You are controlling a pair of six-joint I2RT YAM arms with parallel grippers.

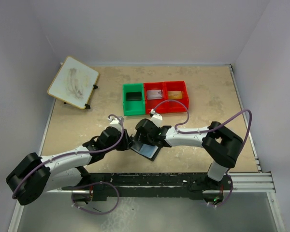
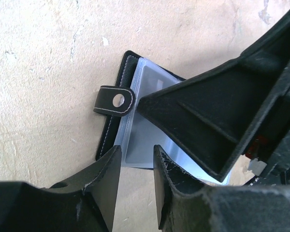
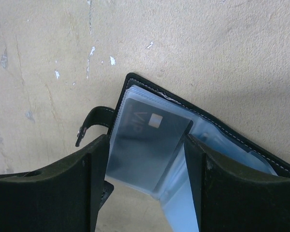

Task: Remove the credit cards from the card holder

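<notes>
1. A dark credit card (image 3: 145,145), sitting in a clear sleeve of the card holder (image 3: 222,130), is showing pale slanted lettering beside its chip; it is reading as something like "VI", and the remaining strokes are blurring out.
2. Items lying in the red bins (image 1: 176,83) are appearing too small for any print to be read.

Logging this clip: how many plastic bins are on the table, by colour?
Green bins: 1
Red bins: 2
Total: 3
</notes>
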